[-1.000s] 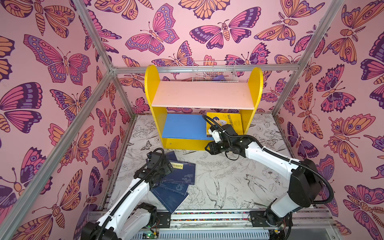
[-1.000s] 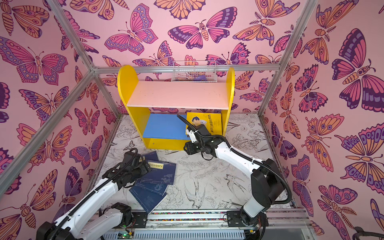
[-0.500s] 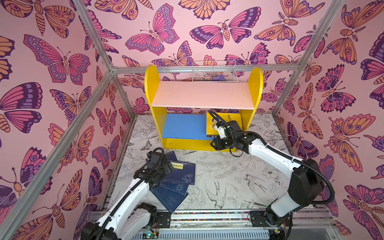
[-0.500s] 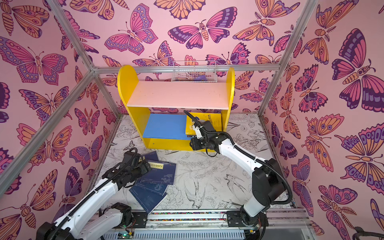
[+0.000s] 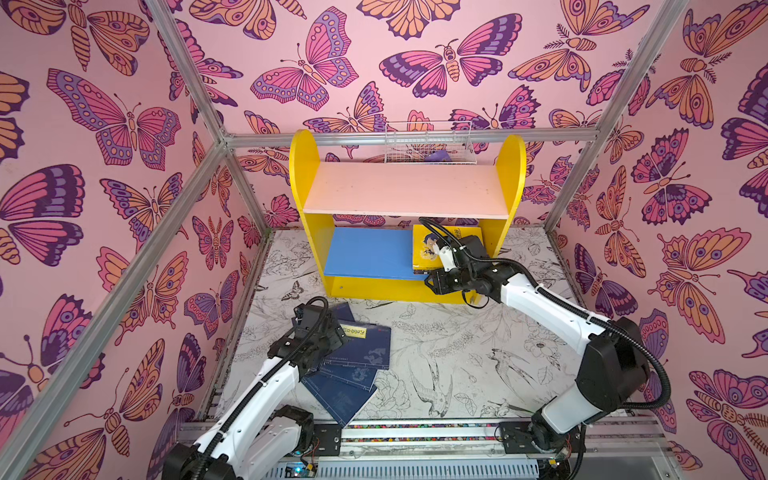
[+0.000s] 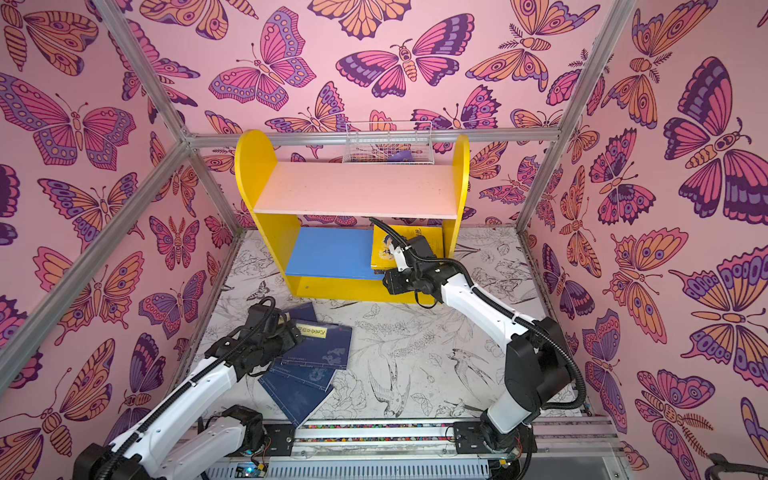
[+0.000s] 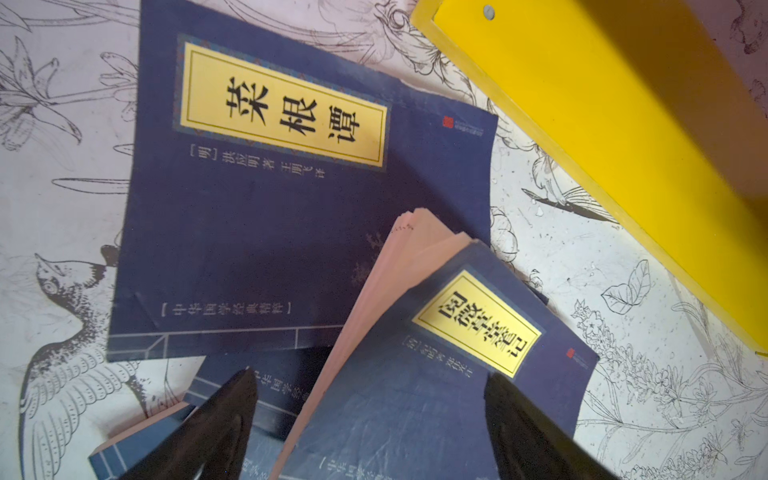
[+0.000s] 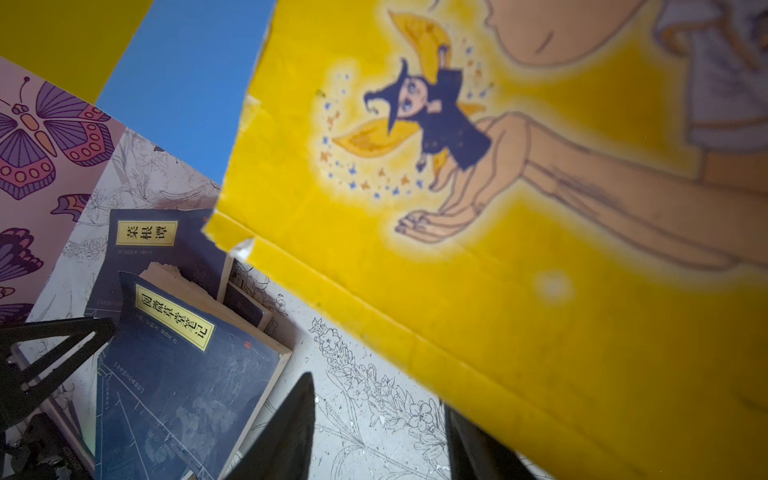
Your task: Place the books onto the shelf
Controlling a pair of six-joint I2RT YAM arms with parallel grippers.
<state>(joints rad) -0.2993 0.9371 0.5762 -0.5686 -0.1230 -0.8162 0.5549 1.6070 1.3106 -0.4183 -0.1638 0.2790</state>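
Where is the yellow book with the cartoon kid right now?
In both top views the yellow book sits at the right end of the shelf's blue lower board, beside the yellow side panel.

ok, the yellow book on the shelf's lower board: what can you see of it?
The yellow book is a thin paperback with a bright yellow cover showing a cartoon child cupping a small winged witch. One corner is torn white, and a crease runs along one edge. It lies cover up at the right end of the blue lower board, under the pink board. A finger of the right gripper meets its edge; contact is unclear.
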